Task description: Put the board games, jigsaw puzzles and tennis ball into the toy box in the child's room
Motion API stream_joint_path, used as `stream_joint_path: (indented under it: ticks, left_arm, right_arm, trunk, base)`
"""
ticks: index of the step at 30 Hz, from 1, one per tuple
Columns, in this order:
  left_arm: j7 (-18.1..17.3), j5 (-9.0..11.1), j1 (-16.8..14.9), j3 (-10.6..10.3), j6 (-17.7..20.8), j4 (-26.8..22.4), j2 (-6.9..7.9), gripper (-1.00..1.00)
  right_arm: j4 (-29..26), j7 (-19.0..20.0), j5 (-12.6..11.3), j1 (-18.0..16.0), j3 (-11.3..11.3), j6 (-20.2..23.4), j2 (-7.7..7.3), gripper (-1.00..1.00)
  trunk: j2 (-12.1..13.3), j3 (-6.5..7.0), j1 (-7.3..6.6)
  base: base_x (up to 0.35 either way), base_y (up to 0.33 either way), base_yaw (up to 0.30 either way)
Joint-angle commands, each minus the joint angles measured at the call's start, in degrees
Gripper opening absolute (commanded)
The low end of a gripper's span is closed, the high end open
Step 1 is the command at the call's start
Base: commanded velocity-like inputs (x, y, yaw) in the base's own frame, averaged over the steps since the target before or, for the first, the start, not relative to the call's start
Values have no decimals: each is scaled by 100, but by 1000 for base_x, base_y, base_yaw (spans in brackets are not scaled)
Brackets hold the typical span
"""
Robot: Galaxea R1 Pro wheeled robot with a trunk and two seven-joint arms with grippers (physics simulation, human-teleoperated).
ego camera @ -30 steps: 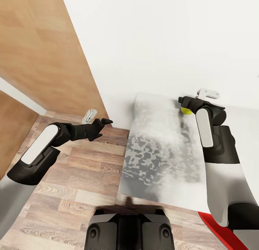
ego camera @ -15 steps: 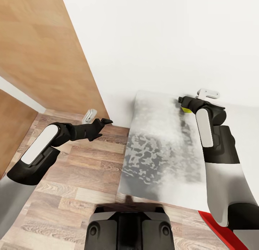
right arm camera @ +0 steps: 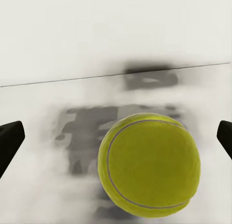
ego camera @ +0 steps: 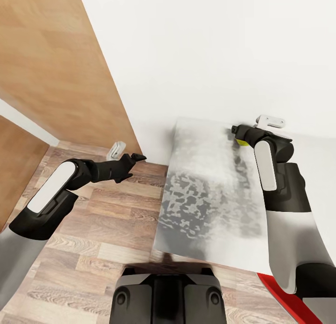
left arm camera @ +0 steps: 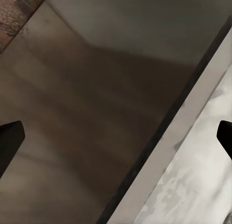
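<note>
The right gripper (ego camera: 234,129) reaches out over the far edge of the desk (ego camera: 205,193), close to the wall (ego camera: 210,48), because that is where the tennis ball (ego camera: 241,142) sits, and the arm comes at it from the near side so the fingers can pass on either side of it. In the right wrist view the ball (right arm camera: 149,164) lies between the two dark fingertips (right arm camera: 9,139), which stand wide apart and well clear of it, so the jaws are spread and nothing is gripped yet. My guess is that the gripper is lining up for the grab; how high it hangs above the ball is hard to judge from here.

The left gripper (ego camera: 138,157) is held out over the wooden floor (ego camera: 93,230), off the desk's left edge, probably just parked out of the way. Its fingertips (left arm camera: 8,139) are also far apart, with nothing between them.

The ball is small, bright yellow-green, with a thin pale seam curving across it and a faintly fuzzy skin. It rests on the pale, grey-mottled desk top, and looks light and ready to roll if nudged.
</note>
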Motion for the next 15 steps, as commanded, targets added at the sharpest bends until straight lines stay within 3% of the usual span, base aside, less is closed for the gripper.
stream_joint_path:
  ticks: [1, 15]
  left_arm:
    - [37, 34, -6, -5, -1, -5, 2, 100]
    - [37, 34, -6, -5, -1, -5, 4, 100]
  right_arm:
    - [-5, -52, -54, -5, 9, 15, -5, 100]
    - [-5, -49, -54, -5, 9, 8, -8, 100]
  trunk:
    - [-9, -8, 3]
    - [-9, -10, 3]
  base:
    - [0, 0, 0]
    - [0, 0, 0]
